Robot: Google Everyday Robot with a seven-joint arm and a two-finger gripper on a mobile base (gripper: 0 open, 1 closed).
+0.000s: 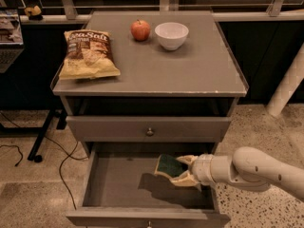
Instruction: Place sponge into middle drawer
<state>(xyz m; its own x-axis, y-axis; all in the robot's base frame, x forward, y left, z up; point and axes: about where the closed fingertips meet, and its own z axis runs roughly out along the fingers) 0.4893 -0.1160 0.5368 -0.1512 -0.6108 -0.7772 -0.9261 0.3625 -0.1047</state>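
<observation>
The middle drawer (118, 184) is pulled open below the closed knobbed drawer front (149, 128); its grey floor shows. My gripper (178, 171) reaches in from the right over the drawer's right half and is shut on the sponge (168, 166), whose dark green face points up and left, with pale yellow foam at its lower edge. The sponge hangs a little above the drawer floor and casts a shadow on it.
On the cabinet top (190, 70) lie a chip bag (89, 54), a red apple (140, 30) and a white bowl (171, 35). A white post (289, 87) stands at the right. Cables (61, 165) run on the floor at the left.
</observation>
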